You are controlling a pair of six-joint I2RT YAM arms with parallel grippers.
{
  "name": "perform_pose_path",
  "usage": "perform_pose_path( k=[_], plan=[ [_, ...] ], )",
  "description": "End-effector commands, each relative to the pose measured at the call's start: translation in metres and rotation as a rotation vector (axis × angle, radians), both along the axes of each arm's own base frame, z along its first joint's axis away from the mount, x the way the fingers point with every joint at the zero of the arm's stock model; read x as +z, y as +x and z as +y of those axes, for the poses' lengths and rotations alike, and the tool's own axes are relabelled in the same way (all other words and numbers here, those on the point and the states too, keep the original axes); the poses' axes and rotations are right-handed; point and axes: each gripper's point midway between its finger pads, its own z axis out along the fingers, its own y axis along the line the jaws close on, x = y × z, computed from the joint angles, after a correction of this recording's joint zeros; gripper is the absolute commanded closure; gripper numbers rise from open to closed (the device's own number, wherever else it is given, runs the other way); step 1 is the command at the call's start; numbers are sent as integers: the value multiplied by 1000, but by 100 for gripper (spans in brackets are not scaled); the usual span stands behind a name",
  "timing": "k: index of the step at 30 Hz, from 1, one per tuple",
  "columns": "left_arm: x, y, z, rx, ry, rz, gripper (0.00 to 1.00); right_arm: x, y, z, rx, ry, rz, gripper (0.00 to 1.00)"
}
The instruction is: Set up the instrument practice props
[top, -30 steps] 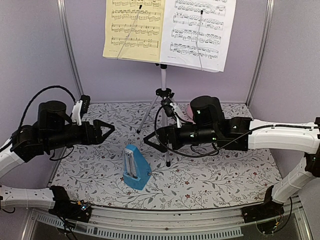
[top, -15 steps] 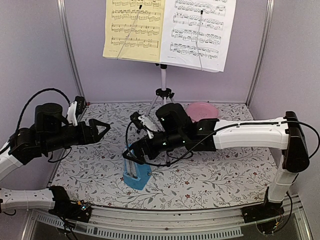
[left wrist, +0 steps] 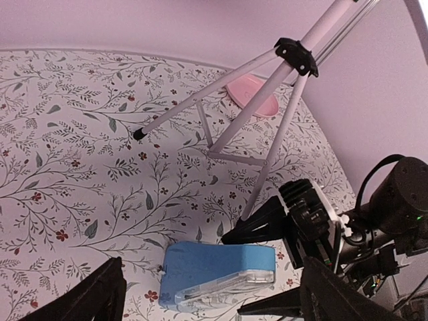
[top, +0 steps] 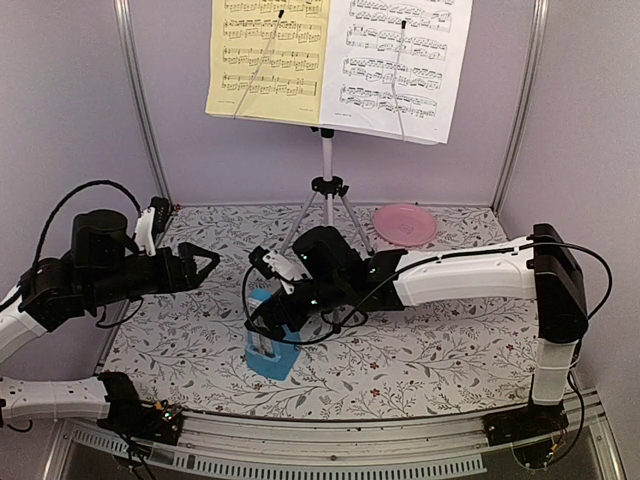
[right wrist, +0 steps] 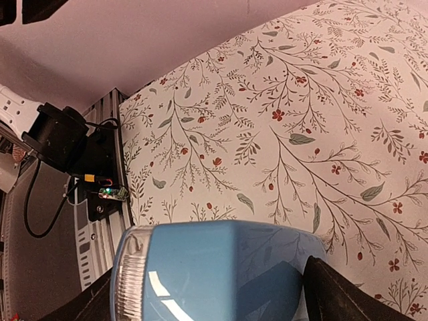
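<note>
Straddling the blue metronome (right wrist: pixel 214 267) with the right fingers (right wrist: pixel 334 297) spread wide on either side, seemingly not clamped yet; holding the left fingers (left wrist: pixel 87 304) wide and empty, off to the left. Finds the metronome near the front of the worktop (top: pixel 450 350), ahead of the stand (top: pixel 326 165), with yellow sheet (top: pixel 268 60) and white sheet (top: pixel 400 60) up on it. Looks like the metronome pickup; calls for closing squarely on its sloping sides.
</note>
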Motion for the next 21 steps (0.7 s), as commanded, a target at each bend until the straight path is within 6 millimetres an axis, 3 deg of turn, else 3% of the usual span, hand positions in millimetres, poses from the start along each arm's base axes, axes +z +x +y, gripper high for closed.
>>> perform_pose_path(
  k=[1,9,14,21],
  plan=[
    [0,4,1,-1,14,-9,9,-20,-12,4,81,-13,-19,11],
    [2,4,-12,-62,1,-29,10,-38,-8,-6,99,-41,-53,26],
    [-6,-5,-28,-168,-3,-9,12,-7,-11,-15,138,55,-43,37],
    [-13,-23,-51,-322,-56,17,15,31,-38,-39,285,123,-149,45]
  ],
)
